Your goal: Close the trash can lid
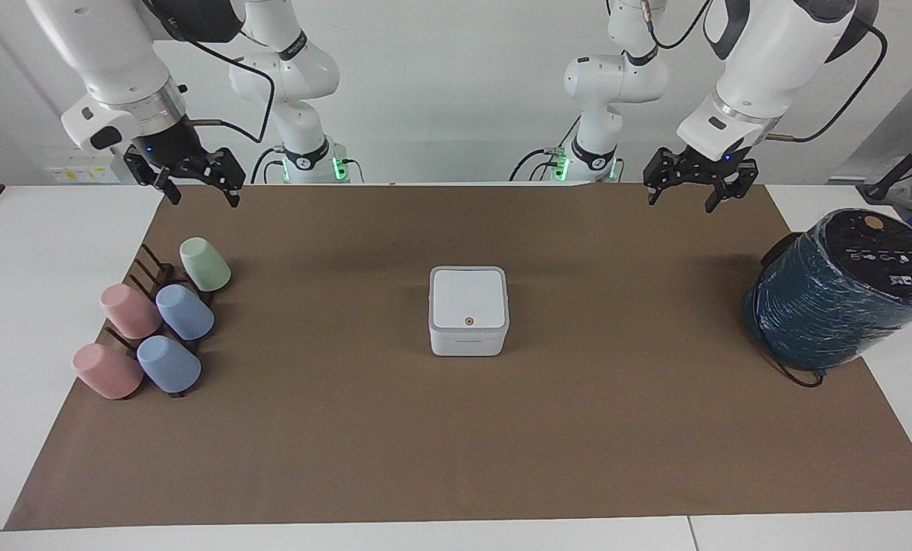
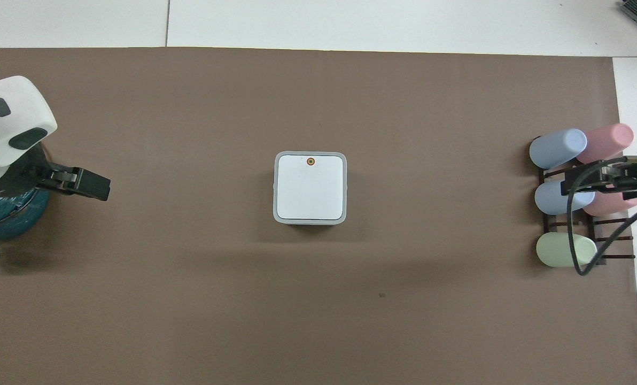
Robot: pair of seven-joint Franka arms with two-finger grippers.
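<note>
Facing view shows the lid (image 1: 468, 298) lying flat on the trash can (image 1: 467, 341) at mat centre. Left gripper (image 1: 688, 196) and right gripper (image 1: 193, 190), fingers spread, should simply hold clear.

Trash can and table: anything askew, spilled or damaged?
Nothing stands out. The lid lies flat and shut on the trash can, square to the mat, nothing spilled. Both grippers hang well clear of it.

Robot lab: 4 white arms (image 1: 770, 61), papered table (image 1: 456, 459).
</note>
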